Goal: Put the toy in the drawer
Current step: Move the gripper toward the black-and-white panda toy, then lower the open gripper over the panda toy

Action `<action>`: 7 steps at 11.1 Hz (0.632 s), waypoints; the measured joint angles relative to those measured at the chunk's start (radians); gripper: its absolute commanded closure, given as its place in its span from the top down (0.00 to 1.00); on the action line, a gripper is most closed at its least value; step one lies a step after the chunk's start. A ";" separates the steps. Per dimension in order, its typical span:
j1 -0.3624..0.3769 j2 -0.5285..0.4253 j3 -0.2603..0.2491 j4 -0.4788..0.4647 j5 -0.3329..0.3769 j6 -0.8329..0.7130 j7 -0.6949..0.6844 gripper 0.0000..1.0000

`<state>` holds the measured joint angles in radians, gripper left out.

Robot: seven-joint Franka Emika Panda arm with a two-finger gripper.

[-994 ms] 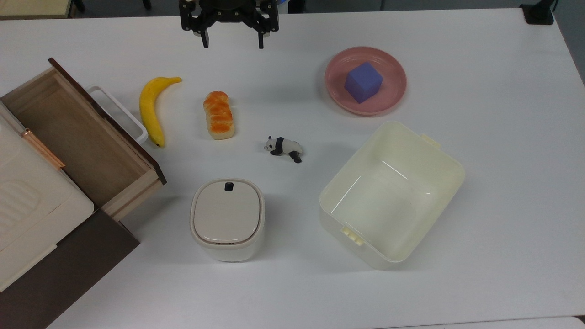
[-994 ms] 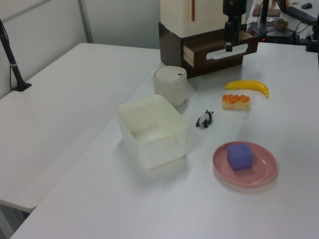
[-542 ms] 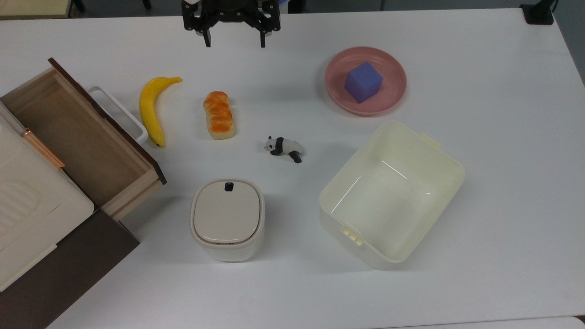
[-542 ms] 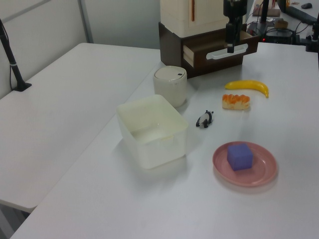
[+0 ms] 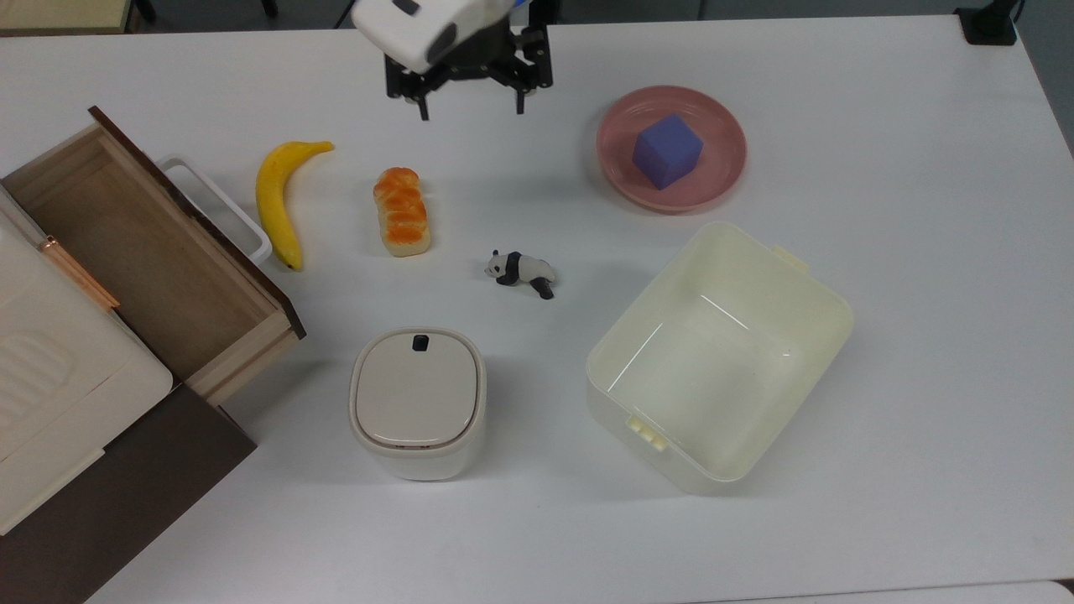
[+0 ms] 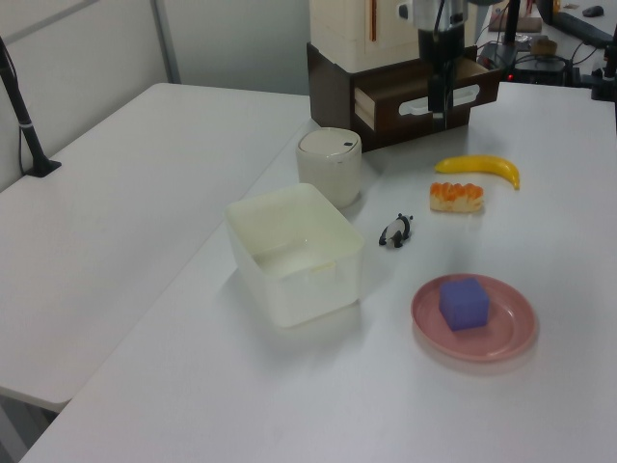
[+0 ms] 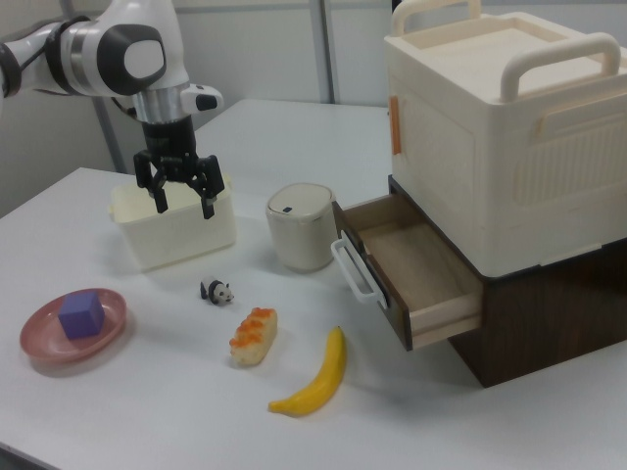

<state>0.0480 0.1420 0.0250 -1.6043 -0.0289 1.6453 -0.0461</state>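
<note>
The tool (image 5: 468,111) hung above the bench (image 5: 881,352), its two fingers spread well apart and holding nothing. In the top view it sat near the upper edge, above and between the bread loaf (image 5: 402,210) and the pink plate (image 5: 722,180). In the right view the tool (image 7: 182,205) pointed downward in front of the cream bin (image 7: 186,240), clear of the bench surface.

The panda (image 5: 520,271) lay on the bench, untouched, roughly in the middle of the top view. It was to the top view's lower right of the bread loaf, apart from it, and to the top view's left of the cream bin (image 5: 805,277). In the right view the panda (image 7: 217,291) lay between the cream bin and the bread loaf (image 7: 253,336), well below the tool.

The drawer (image 5: 252,335) stood pulled out at the top view's left, its wooden inside bare, with its white handle (image 5: 220,205) facing the banana (image 5: 278,201). In the right view the drawer (image 7: 431,318) stuck out from a dark brown cabinet (image 7: 549,313) that carried a cream case (image 7: 509,127) on top.

A purple cube (image 5: 667,151) rested on the pink plate. A small lidded container (image 5: 418,403) stood below the panda in the top view, just beside the open drawer's corner.
</note>
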 measured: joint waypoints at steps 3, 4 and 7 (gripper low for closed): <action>0.030 0.040 0.001 0.000 0.000 0.005 -0.178 1.00; 0.031 0.058 0.000 0.000 0.000 0.022 -0.239 1.00; 0.043 0.135 0.001 -0.003 -0.017 0.118 -0.336 1.00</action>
<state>0.0910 0.2768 0.0255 -1.6068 -0.0463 1.7634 -0.3820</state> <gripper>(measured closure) 0.000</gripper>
